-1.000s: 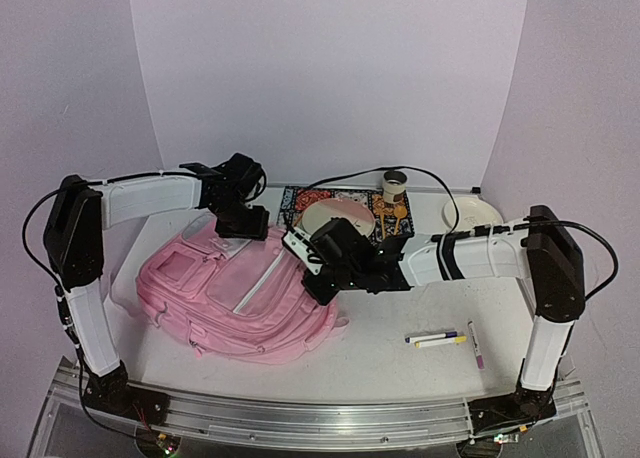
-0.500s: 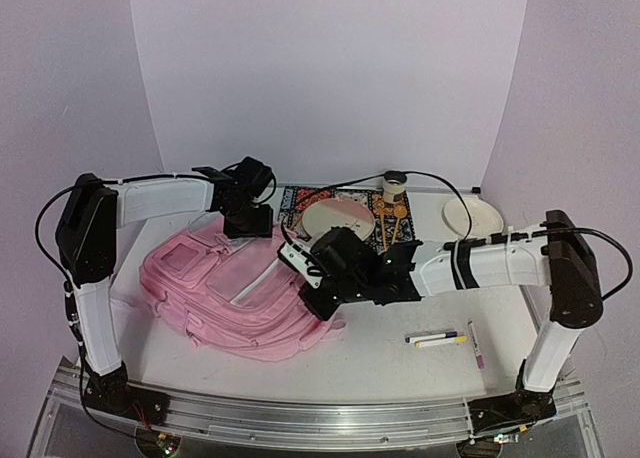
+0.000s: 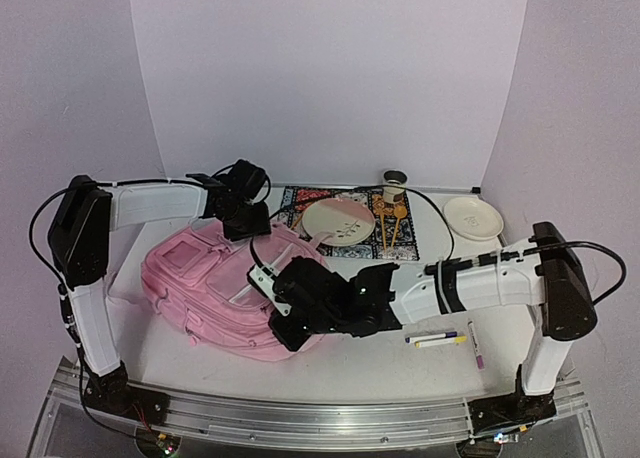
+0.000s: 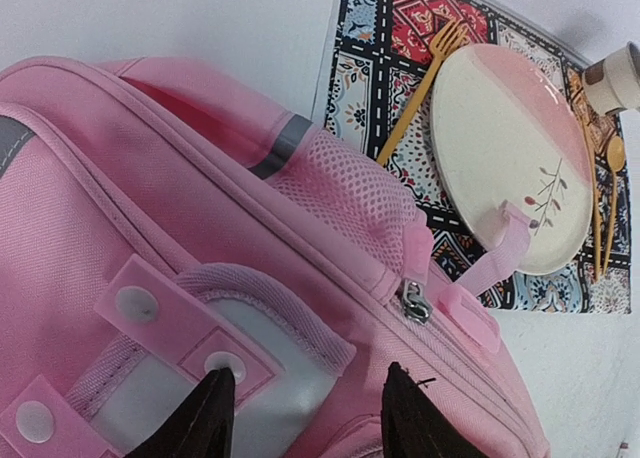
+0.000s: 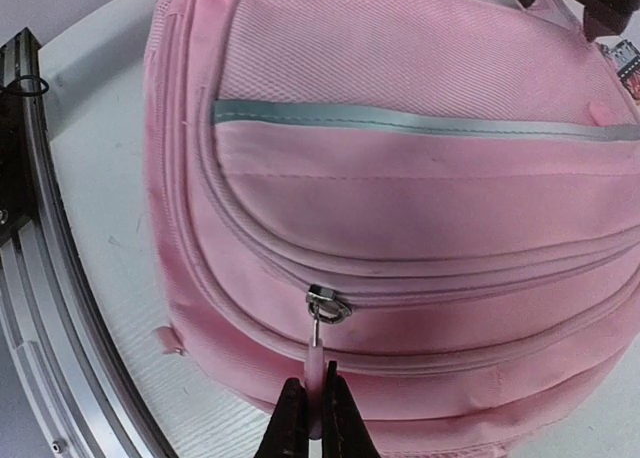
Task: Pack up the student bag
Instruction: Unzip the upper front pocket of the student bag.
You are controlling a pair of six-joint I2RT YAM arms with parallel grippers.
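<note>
- Right gripper (image 5: 318, 410): jaws clamped together on the small pink zipper pull (image 5: 316, 363) of a front pocket on the large soft pink fabric backpack (image 5: 400, 178).
- Left gripper (image 4: 305, 418): jaws apart above the backpack's white patch (image 4: 260, 363).
- The backpack lies left of centre on the white table (image 3: 400, 363), beside a patterned placemat (image 4: 365, 48) bearing a round pink-and-cream plate (image 4: 500, 128).

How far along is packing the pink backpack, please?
Nothing looks packed: the soft pink fabric backpack shows no open compartment. In hand: the right pincer is shut on its pink zipper pull; the left pincer stands open over the top. Left: unzipping, then loading; three marker pens lie outside.
</note>
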